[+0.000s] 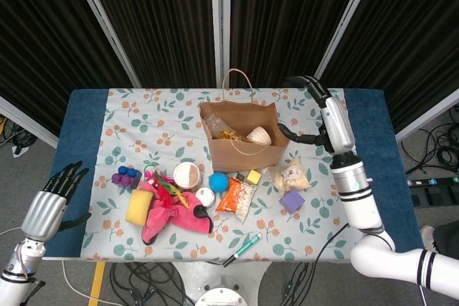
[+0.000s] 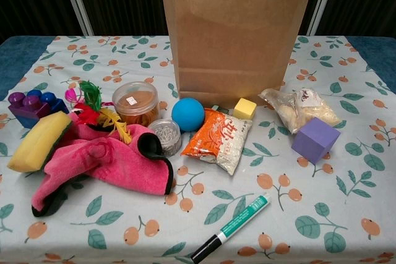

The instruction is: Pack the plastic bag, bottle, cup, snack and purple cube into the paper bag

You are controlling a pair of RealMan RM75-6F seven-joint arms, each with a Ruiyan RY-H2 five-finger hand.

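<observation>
Paper, plastic and cloth on a printed cloth table cover (image 2: 346,171)

The paper bag (image 2: 234,35) looked matt and creased; the snack (image 2: 218,140) wrapper was glossy plastic; the pink cloth (image 2: 102,165) was soft, fuzzy.

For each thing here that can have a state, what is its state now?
paper bag: upright, top open, things inside
cup: inside the bag
purple cube: on the table
snack: lying flat, sealed
marker: capped, lying
right hand: holds nothing
left hand: holds nothing, off the table

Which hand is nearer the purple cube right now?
Right. The right hand hangs beside the brown paper bag, beyond the purple cube. The left hand sits off the table's far left edge.
</observation>
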